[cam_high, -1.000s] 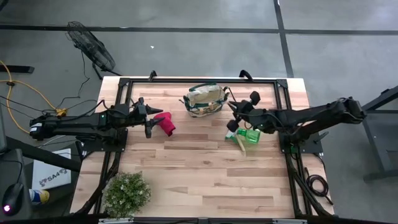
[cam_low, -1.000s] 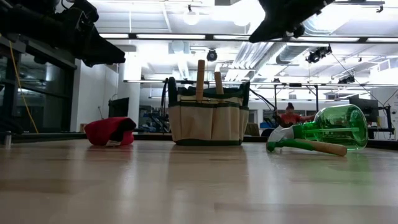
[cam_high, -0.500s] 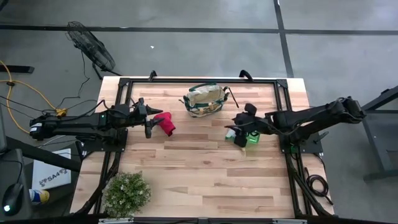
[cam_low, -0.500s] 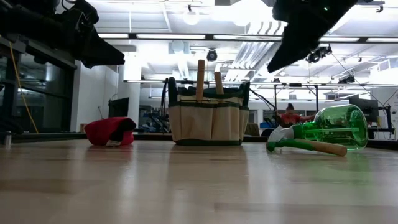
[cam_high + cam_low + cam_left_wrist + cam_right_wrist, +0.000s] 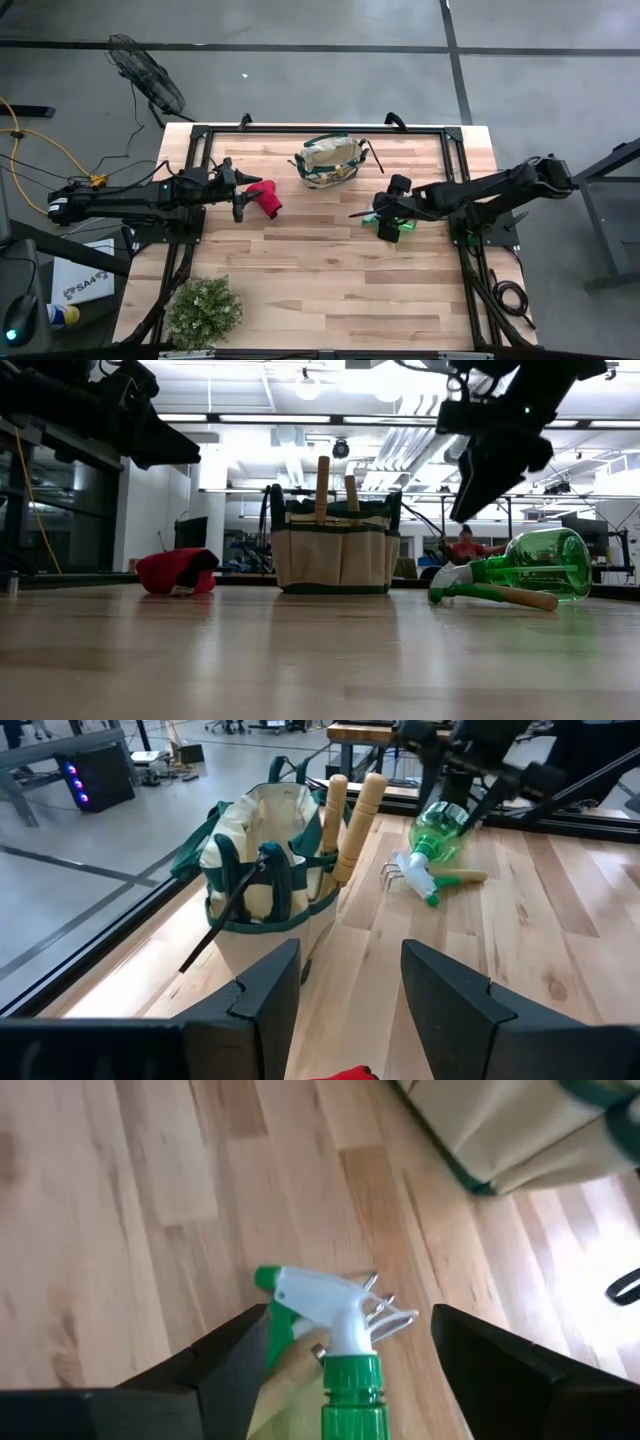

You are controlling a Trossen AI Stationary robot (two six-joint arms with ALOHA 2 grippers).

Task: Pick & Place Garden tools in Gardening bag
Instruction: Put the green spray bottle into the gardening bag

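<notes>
The green sprayer (image 5: 402,229) lies on its side on the table, across the wooden-handled wire rake (image 5: 520,598). My right gripper (image 5: 383,214) is open and hangs above the sprayer's white head (image 5: 335,1312), one finger on either side, touching nothing. The beige gardening bag (image 5: 330,160) stands at the far middle with two wooden handles (image 5: 322,488) sticking up out of it. My left gripper (image 5: 240,196) is open and waits just left of the red cloth glove, which lies bunched up on the table.
A bushy green plant (image 5: 204,312) stands at the near left corner. A black frame (image 5: 320,128) runs along the table's far edge and sides. Bare wood (image 5: 320,270) lies between the tools and the near edge.
My right gripper has come down and toward the near edge, away from the bag, and now hangs over the sprayer's head, tipped to point down. The sprayer, rake, glove and bag have not moved.
</notes>
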